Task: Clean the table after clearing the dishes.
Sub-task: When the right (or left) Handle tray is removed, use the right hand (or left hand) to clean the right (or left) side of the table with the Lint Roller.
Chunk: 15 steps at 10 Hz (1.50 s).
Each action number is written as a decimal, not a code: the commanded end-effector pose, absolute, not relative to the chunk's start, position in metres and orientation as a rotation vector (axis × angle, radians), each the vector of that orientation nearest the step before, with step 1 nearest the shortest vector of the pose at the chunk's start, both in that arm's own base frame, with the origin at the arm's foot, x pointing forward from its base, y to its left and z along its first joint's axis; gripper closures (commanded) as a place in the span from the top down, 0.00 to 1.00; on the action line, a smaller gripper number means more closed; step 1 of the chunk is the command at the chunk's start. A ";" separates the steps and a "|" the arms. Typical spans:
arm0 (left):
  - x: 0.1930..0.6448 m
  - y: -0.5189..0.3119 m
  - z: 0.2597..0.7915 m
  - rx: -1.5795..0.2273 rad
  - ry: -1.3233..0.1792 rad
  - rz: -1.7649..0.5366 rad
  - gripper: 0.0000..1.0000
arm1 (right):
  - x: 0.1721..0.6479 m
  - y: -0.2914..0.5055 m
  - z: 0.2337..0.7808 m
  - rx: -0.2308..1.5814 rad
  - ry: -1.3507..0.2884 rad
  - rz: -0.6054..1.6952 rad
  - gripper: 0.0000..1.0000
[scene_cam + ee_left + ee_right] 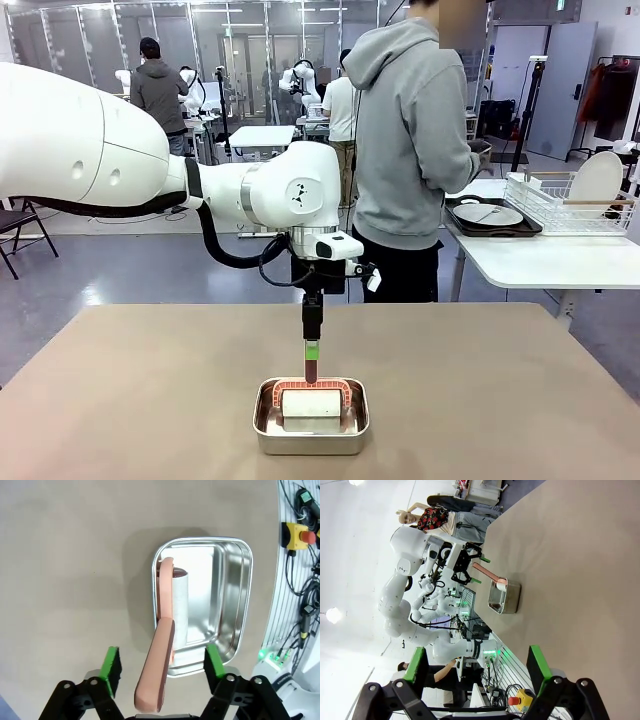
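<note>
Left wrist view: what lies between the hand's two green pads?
The salmon-pink handle of a white roller, lying in the silver rectangular metal pan, rises between the pads, touching neither; the left wrist view shows it.

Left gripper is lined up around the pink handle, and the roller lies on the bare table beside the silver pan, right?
No: the roller lies inside the silver pan, its pink handle reaching out over the rim, as the left wrist view shows. The left gripper is indeed around that handle.

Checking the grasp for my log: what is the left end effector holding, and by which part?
Nothing yet: the left end effector straddles the lint roller at its pink handle, both fingers clear of it.
</note>
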State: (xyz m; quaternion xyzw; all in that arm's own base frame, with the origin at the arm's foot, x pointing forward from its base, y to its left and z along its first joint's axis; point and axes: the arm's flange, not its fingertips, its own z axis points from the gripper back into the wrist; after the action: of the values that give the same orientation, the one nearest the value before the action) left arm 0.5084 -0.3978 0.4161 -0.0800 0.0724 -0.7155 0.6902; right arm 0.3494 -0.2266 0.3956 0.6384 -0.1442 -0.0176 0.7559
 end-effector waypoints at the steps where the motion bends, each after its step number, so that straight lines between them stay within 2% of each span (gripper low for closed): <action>1: 0.510 -0.397 0.419 -0.161 0.186 -1.631 0.65 | 0.348 -0.226 0.398 1.391 -0.320 -0.032 1.00; 2: 0.510 -0.397 0.419 -0.159 0.191 -1.632 0.62 | 0.348 -0.226 0.398 1.391 -0.320 -0.032 1.00; 3: 0.510 -0.398 0.419 -0.155 0.195 -1.636 0.46 | 0.348 -0.226 0.398 1.391 -0.320 -0.032 1.00; 4: 0.510 -0.397 0.419 -0.153 0.208 -1.633 0.43 | 0.348 -0.226 0.398 1.391 -0.320 -0.032 1.00; 5: 0.510 -0.397 0.419 -0.156 0.208 -1.630 0.27 | 0.348 -0.226 0.398 1.391 -0.320 -0.032 1.00; 6: 0.510 -0.397 0.420 -0.160 0.207 -1.633 0.24 | 0.348 -0.226 0.398 1.391 -0.320 -0.032 1.00; 7: 0.510 -0.397 0.420 -0.156 0.209 -1.631 0.08 | 0.348 -0.226 0.398 1.391 -0.320 -0.032 1.00; 9: 0.509 -0.398 0.421 -0.158 0.211 -1.629 0.00 | 0.348 -0.226 0.398 1.391 -0.320 -0.032 1.00; 12: 0.502 -0.398 0.436 -0.171 0.222 -1.606 0.02 | 0.348 -0.226 0.398 1.391 -0.320 -0.032 1.00; 13: 0.499 -0.395 0.445 -0.158 0.264 -1.506 0.02 | 0.348 -0.226 0.398 1.391 -0.320 -0.032 1.00; 15: 0.476 -0.378 0.499 -0.036 0.168 -1.264 0.02 | 0.348 -0.226 0.398 1.391 -0.320 -0.032 1.00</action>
State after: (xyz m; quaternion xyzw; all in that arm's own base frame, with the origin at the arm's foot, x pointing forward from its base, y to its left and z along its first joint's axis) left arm 0.4949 -0.3922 0.4694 -0.0554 0.0854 -0.6417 0.7601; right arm 0.3493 -0.2267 0.3956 0.6384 -0.1443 -0.0177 0.7558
